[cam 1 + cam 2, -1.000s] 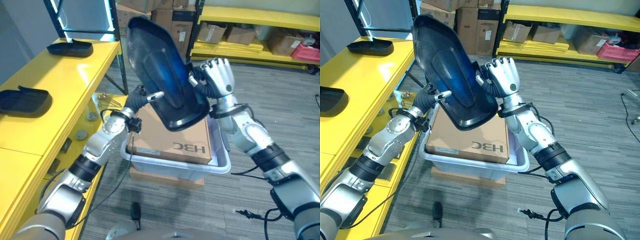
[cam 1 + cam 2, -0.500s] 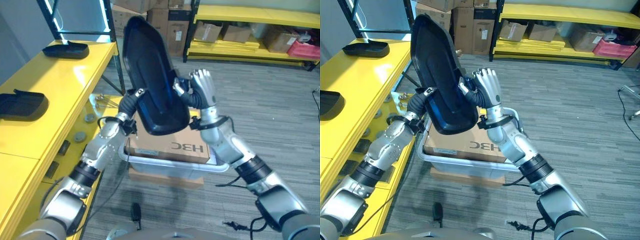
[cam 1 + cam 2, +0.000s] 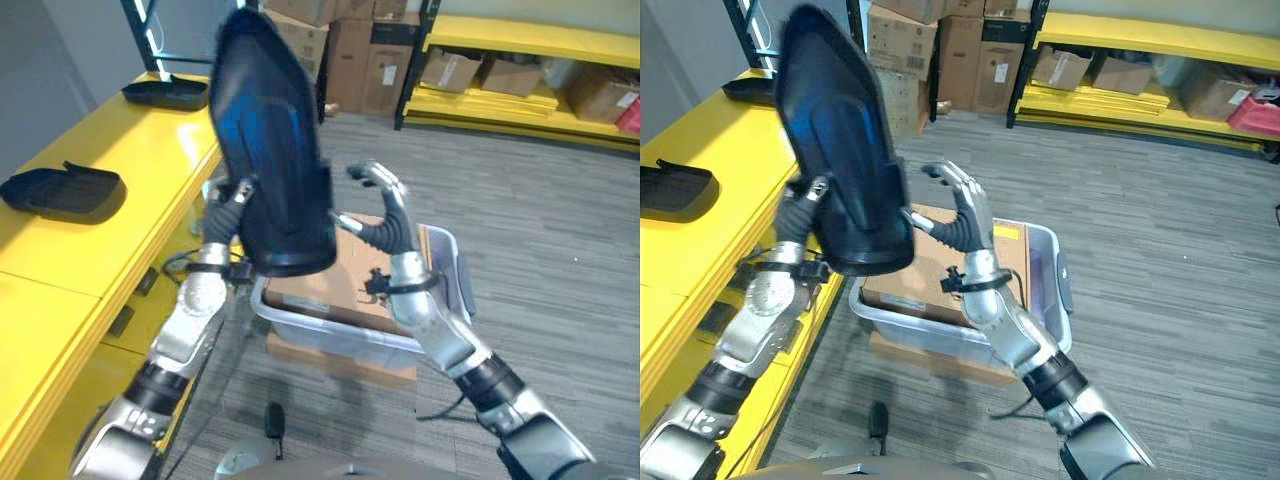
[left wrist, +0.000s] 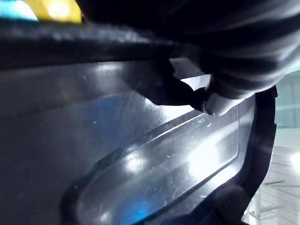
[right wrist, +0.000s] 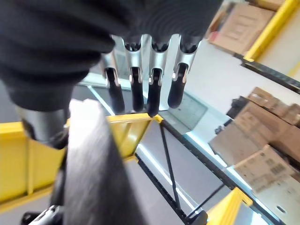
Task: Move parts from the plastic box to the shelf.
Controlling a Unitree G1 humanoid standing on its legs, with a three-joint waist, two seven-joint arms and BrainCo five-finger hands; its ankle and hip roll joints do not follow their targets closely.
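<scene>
arms silver-grey, blk joint bands | wrists dark ribbed | fingers (image 5: pixel 140 70) silver, dark tips

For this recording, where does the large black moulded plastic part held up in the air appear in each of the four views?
Left eye view: large black moulded plastic part, upper centre-left, on the left hand.
Right eye view: upper left, beside the yellow shelf.
Left wrist view: its glossy inner surface close up.
Right wrist view: dark blurred edge by the right hand's thumb.
Shared landmark: the yellow shelf shows in both eye views.
</scene>
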